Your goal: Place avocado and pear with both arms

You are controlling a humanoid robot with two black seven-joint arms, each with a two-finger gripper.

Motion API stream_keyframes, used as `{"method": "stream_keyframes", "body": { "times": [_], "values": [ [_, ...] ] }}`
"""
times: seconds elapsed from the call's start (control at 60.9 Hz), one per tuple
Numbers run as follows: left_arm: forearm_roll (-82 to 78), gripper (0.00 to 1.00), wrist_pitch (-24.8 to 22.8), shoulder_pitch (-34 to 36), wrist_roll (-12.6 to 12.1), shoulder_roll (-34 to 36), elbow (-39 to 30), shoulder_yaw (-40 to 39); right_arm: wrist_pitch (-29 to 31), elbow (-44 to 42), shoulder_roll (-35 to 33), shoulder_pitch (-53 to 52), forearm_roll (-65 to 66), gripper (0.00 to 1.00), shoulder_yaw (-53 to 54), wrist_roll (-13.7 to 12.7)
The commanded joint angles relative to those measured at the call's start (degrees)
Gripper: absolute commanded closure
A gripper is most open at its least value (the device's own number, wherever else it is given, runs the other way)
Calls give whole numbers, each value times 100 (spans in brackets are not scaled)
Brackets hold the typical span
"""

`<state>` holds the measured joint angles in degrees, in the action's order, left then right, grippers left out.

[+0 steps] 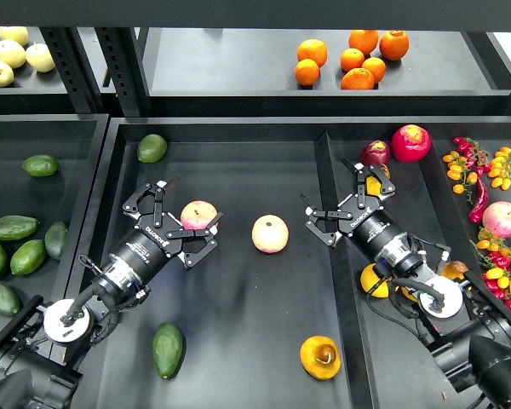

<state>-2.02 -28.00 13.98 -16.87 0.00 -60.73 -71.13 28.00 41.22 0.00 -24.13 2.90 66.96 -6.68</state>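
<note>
**Grippers both empty, fruit not picked up yet**

Left gripper (pixel 185 223) is spread wide with nothing in it, hanging over the dark tray (pixel 238 170) right at a pink-and-yellow apple (pixel 198 214). From this angle the apple sits between or just behind the fingers, can't tell if they touch it. Right gripper (pixel 347 201) is spread too and empty, up over the divider (pixel 334 256) between the middle tray and the right one.

So as far as I can see, nothing's done yet. The avocado (pixel 168 349) lies on the tray floor well below and toward the robot from the left gripper, closer to its forearm than its fingers. The pear (pixel 320 357) sits near the front of the same tray, just left of the divider, well apart from the right gripper and back along its arm. A second apple (pixel 270 233) sits between the two grippers.

My guess: both arms have to pull back toward the robot before either can grab anything. Whole job still left.
</note>
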Motion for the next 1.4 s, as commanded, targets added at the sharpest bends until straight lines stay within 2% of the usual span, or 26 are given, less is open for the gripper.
{"method": "stream_keyframes", "body": {
  "times": [0.0, 0.066, 0.148, 0.296, 0.559, 0.739, 0.805, 0.887, 0.986, 1.052, 1.134, 1.15, 1.38],
  "values": [
    [0, 1, 0, 0, -44, 0, 8, -6, 0, -8, 0, 5, 0, 1, -7, 0],
    [0, 1, 0, 0, -88, 0, 26, 3, 0, -8, 0, 5, 0, 1, -7, 0],
    [0, 1, 0, 0, -1, 0, -1, -6, 0, -8, 0, -4, 0, 1, 2, 0],
    [0, 1, 0, 9, 0, 0, 26, -24, 0, -8, 0, 5, 0, 1, 2, 0],
    [0, 1, 0, 17, -123, 0, -36, -76, 0, -8, 0, 5, 0, 1, 2, 0],
    [8, 1, 0, 299, -202, 0, -62, -103, 0, -8, 0, 5, 0, 1, 10, 0],
    [8, 1, 0, 474, -281, 0, -62, -111, 0, -17, 0, -4, 0, 1, 2, 0],
    [17, 1, 0, 764, -527, 0, -36, -59, 0, -17, 0, 5, 0, 1, 2, 0],
    [87, 1, 0, 1080, -940, 509, 35, 73, 0, -43, 0, 5, 0, 1, 2, 0],
    [175, 1, 0, 1291, -1113, 904, 78, 266, 0, -44, 0, 5, 0, 1, 2, 0],
    [307, 1, 0, 1581, -1113, 1554, 158, 740, 0, -44, 0, 5, 0, 1, -7, 0],
    [377, 1, 0, 1730, -1113, 1947, 175, 1072, 0, -44, 0, 5, 0, 1, -7, 0],
    [369, 1, 0, 2188, -1113, 2917, 254, 2524, 0, -17, 0, 5, 9, 1, -16, 0]
  ]
}}
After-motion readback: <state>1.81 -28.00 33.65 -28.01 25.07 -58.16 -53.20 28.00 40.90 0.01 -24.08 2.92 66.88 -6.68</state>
